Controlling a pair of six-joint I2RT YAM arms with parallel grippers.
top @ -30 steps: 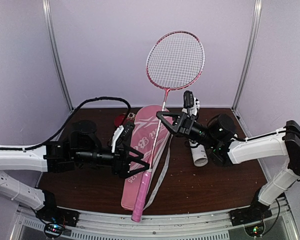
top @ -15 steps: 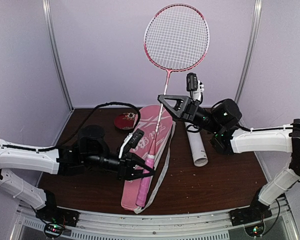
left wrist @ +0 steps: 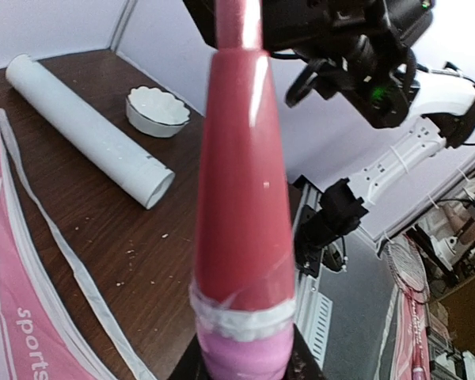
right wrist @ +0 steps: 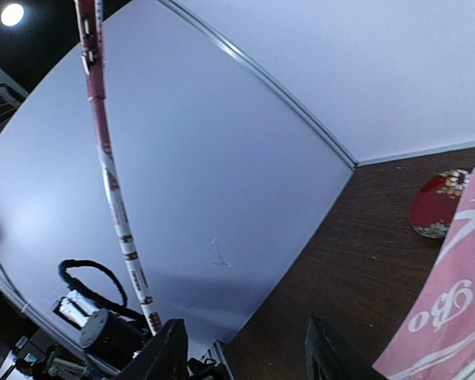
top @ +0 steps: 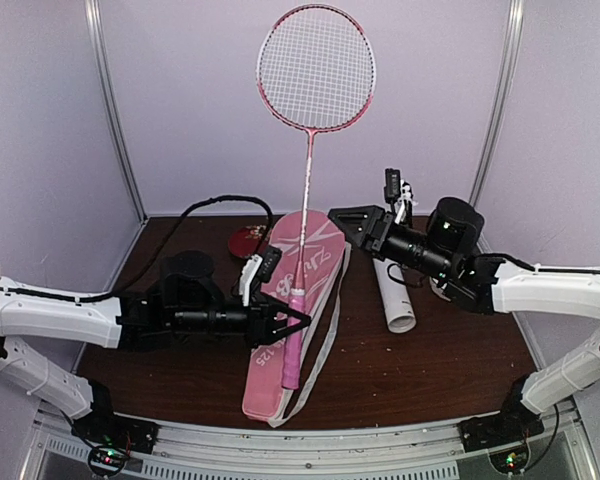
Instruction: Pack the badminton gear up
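Observation:
A thin racket stands nearly upright; its head (top: 315, 68) is high against the back wall and its pink handle (top: 291, 360) hangs just above the pink bag (top: 315, 250). My left gripper (top: 294, 320) is shut on the top of that handle (left wrist: 244, 348), below the red cone (left wrist: 241, 198). To the right of the shaft (top: 305, 190), my right gripper (top: 345, 220) stands open and apart from it. In the right wrist view the fingers (right wrist: 165, 356) hold nothing and the shaft (right wrist: 111, 182) passes to their left. The long white tube (top: 395, 295) lies on the table.
A dark red round dish (top: 245, 240) sits at the back left of the bag, also in the right wrist view (right wrist: 435, 207). A small white fluted cup shape (left wrist: 157, 111) sits beside the tube (left wrist: 87, 131). The bag's white strap (left wrist: 63, 253) trails over the wood.
My left gripper shut on the racket handle. My right gripper let go of the shaft and opened. The racket swung left to nearly upright.

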